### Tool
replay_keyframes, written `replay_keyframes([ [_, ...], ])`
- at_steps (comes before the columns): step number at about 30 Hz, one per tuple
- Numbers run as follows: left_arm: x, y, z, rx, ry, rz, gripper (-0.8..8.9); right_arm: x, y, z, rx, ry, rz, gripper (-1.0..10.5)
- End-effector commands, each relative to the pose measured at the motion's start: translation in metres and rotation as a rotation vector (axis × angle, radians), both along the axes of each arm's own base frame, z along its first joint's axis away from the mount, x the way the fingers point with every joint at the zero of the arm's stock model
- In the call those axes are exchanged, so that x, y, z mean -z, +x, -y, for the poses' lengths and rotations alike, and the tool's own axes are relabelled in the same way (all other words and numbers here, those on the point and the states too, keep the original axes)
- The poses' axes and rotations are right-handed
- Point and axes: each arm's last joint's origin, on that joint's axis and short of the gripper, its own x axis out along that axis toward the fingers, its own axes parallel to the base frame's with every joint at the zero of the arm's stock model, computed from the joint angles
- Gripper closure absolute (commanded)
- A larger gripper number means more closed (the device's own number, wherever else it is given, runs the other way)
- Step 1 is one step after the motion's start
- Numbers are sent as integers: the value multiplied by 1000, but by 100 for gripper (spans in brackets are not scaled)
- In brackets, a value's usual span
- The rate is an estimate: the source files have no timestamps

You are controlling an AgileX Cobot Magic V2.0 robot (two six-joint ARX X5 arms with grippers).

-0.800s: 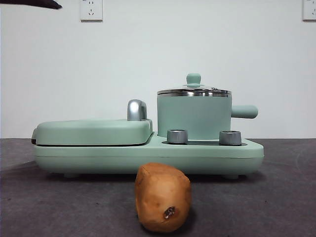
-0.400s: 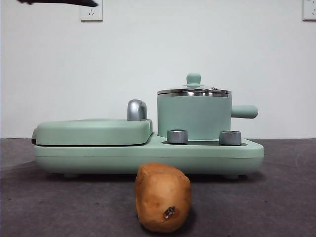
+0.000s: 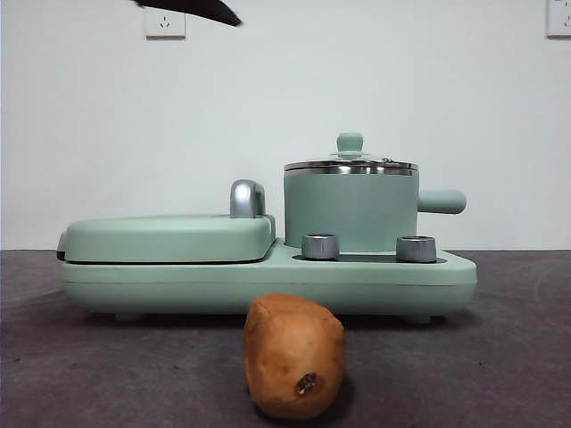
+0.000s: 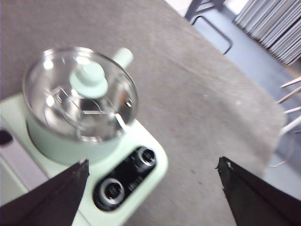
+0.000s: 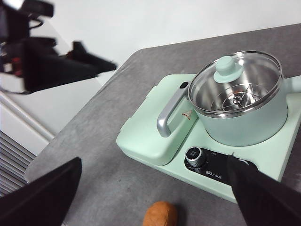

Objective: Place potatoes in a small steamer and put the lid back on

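Observation:
The orange-brown potato (image 3: pixel 294 357) lies on the dark table in front of the appliance, and also shows small in the right wrist view (image 5: pixel 160 214). The mint-green small steamer (image 3: pixel 351 209) stands on the appliance's right side, handle pointing right. Its glass lid (image 3: pixel 350 164) with the green knob sits closed on it. My left gripper (image 4: pixel 153 162) hangs open high to the left of the steamer (image 4: pixel 61 141) and lid (image 4: pixel 80 92), holding nothing. It shows as a black tip (image 3: pixel 192 9) at the top of the front view. My right gripper (image 5: pixel 154 160) is open, high above the appliance.
A flat green griddle section (image 3: pixel 169 236) with a chrome handle (image 3: pixel 247 198) takes up the appliance's left half. Two steel dials (image 3: pixel 320 246) stand in front of the steamer. The left wrist view shows the table's edge (image 4: pixel 244 80), with floor and chair legs beyond it.
The black arm tip at the top of the front view has moved right, from the left corner toward the middle. Potato, steamer and lid have not moved.

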Motion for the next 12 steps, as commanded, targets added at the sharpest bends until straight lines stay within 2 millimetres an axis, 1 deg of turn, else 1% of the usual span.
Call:
replay_keyframes([
  [1, -3, 17, 22, 4, 64, 83, 369, -5, -1, 0, 0, 7, 13, 455],
  [4, 0, 33, 40, -13, 110, 110, 371, -5, -1, 0, 0, 6, 13, 455],
  [8, 9, 56, 62, -10, 125, 101, 373, -5, -1, 0, 0, 6, 13, 455],
  [12, 18, 77, 81, -59, 155, 128, 373, -5, -1, 0, 0, 6, 13, 455],
])
